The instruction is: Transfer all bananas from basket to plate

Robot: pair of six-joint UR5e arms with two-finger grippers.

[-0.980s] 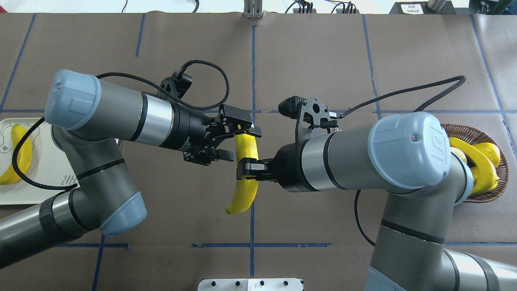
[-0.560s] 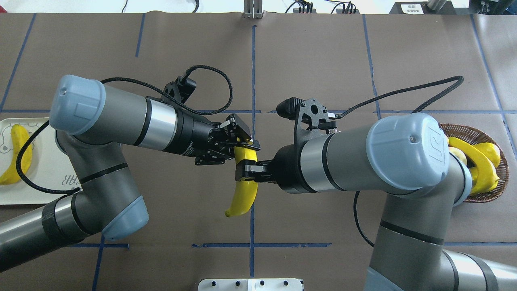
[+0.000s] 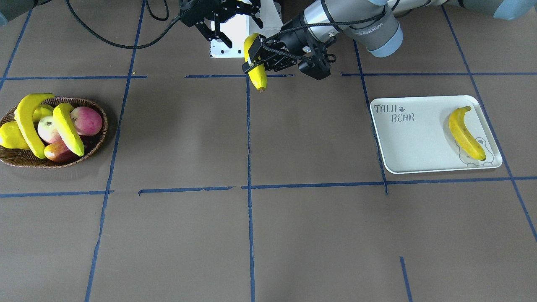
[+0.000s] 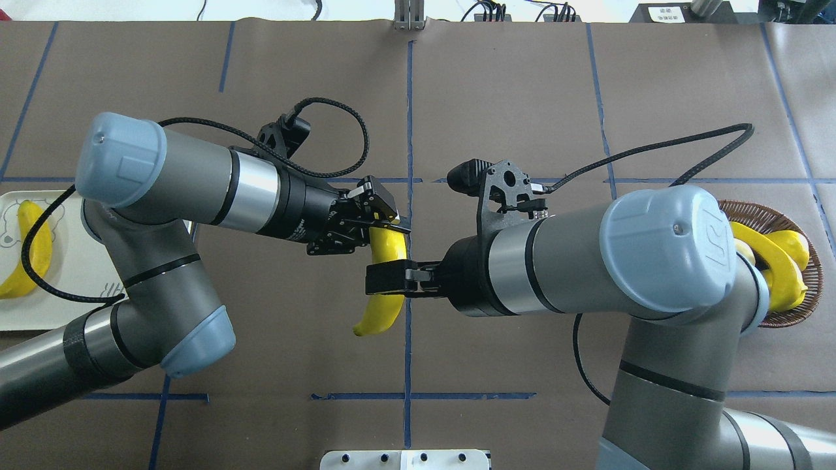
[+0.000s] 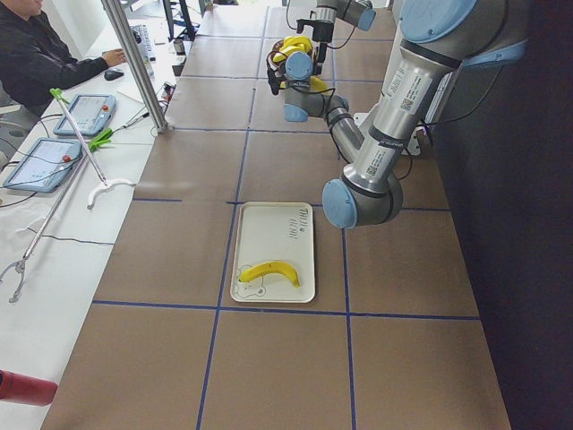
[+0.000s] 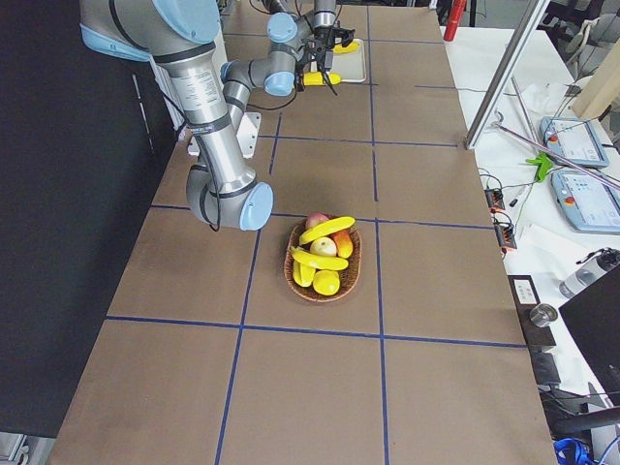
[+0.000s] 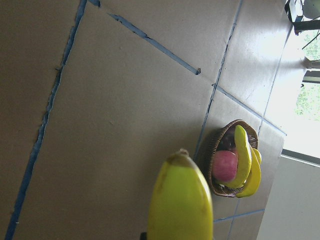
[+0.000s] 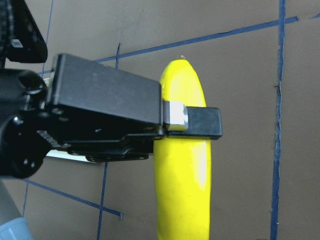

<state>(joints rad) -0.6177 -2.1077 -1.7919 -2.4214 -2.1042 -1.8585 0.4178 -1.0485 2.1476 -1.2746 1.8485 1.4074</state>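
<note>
Banana [image 4: 385, 305] curved, smooth, glossy yellow; basket [image 3: 29, 161] woven wicker.

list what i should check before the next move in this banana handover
1. left gripper shut on the held banana: ok, its finger clamps across it in the right wrist view.
2. right gripper off the held banana: ok, its open fingers are clear of it in the front view.
3. Room on the plate: ok, the placed banana lies near one short edge and the rest is bare.
4. Way to the plate: ok, only bare table lies in between.
5. basket free of bananas: not ok, two bananas lie in it.
</note>
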